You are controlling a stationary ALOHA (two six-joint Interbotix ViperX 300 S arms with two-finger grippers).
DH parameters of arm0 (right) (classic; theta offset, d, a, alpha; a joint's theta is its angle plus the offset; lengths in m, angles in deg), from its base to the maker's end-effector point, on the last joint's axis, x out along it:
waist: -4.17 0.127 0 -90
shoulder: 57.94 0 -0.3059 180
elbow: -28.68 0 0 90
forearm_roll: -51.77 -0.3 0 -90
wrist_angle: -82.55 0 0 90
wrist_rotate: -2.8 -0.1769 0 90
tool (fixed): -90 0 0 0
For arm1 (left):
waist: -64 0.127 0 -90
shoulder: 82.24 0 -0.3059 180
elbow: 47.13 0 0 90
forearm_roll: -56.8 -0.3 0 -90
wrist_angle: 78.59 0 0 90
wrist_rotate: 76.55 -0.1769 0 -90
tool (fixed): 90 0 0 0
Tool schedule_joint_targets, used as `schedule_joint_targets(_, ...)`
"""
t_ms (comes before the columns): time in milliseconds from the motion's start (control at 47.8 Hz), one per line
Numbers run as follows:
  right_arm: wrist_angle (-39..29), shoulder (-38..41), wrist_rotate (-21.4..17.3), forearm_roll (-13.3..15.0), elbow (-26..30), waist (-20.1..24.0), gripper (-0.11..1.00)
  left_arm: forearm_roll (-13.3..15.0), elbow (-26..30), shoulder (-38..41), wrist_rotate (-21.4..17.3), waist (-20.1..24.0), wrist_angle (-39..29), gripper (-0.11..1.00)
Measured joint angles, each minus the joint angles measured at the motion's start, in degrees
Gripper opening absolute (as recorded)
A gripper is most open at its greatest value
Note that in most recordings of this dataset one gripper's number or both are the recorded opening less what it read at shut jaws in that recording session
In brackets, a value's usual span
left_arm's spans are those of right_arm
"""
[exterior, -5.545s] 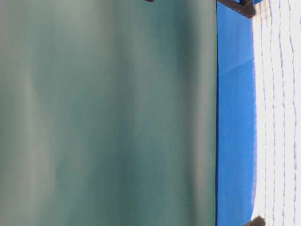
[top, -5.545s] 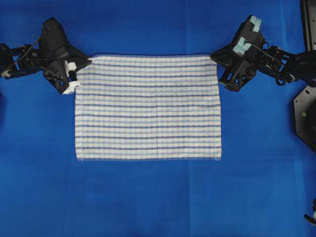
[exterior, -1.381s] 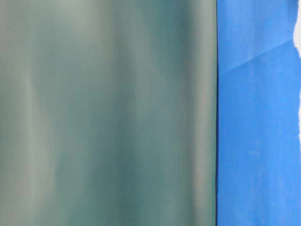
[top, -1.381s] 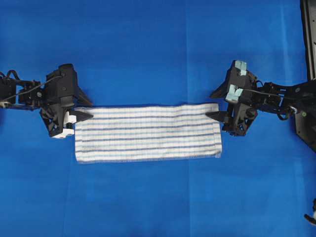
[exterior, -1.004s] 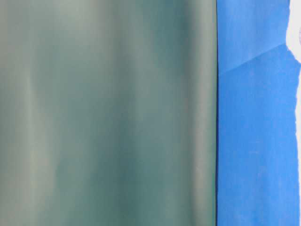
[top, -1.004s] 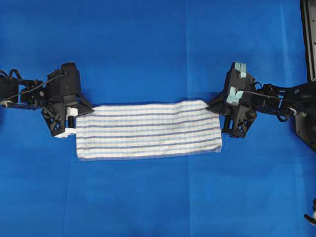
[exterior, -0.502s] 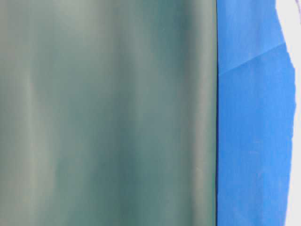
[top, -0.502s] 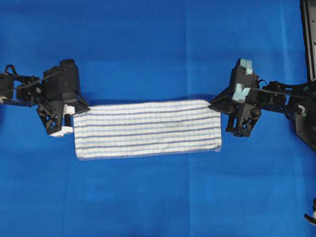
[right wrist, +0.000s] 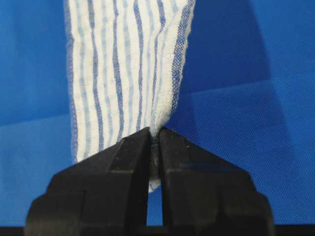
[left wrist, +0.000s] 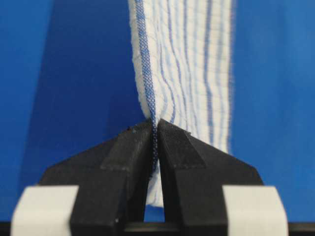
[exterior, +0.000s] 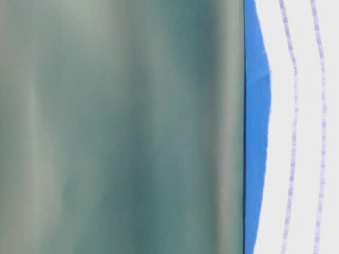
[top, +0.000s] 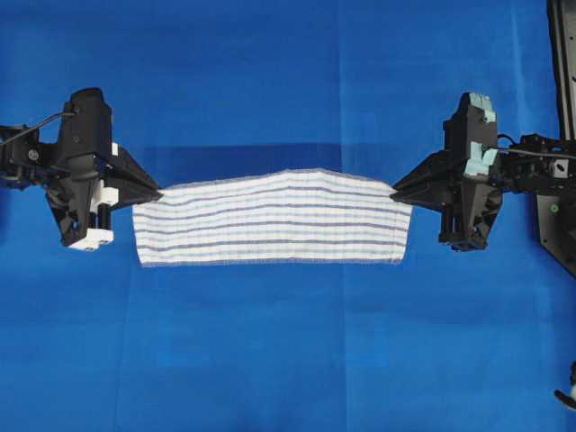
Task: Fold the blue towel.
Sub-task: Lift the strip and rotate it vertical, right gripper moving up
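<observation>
Towel: towel (top: pixel 270 219) hangs doubled between the two grippers, over the middle of the blue cover (top: pixel 288 360), with a shadow on the cover beyond it.
Long axis: runs left to right in the overhead view, from one gripper straight to the other.
Left gripper: left gripper (top: pixel 153 191) has its jaws pinched tight on the towel's left end; the wrist view shows cloth squeezed in the slit between them (left wrist: pixel 155 142).
Right gripper: right gripper (top: pixel 399 192) is likewise clamped on the right end, with cloth pressed between the jaws (right wrist: pixel 155 140).
Direction from jaws: the towel leads straight out from each set of jaws toward the other arm, and its lower edge droops toward the near side of the overhead view.
Nearer arm: neither; each holds one end, about level with the other.
Top edge: bows up a little in the middle.
Next fold, as I judge it: end to end across the long axis, so one gripper would carry its end toward the other.
</observation>
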Motion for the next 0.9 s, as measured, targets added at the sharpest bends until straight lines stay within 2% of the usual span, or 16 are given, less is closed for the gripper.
schedule_joint_targets(167,-0.26,0.35,0.18,0.44,0.97,-1.67,0.05,0.09,0.79,0.62,2.99,-1.76,1.85,0.03)
schedule_joint_targets(502,-1.32,2.99,3.43,3.96,5.89,-11.34,0.05,0.09,3.69,3.96,9.58,-7.21,6.86,0.03)
schedule_joint_targets(670,-1.41,5.8,4.92,4.31,8.44,-16.35,0.05,0.09,5.89,6.59,9.84,-9.14,8.88,0.03)
schedule_joint_targets(900,-1.32,10.72,7.56,4.48,12.92,-20.39,0.05,0.09,10.63,12.13,9.84,-9.84,11.69,0.03)
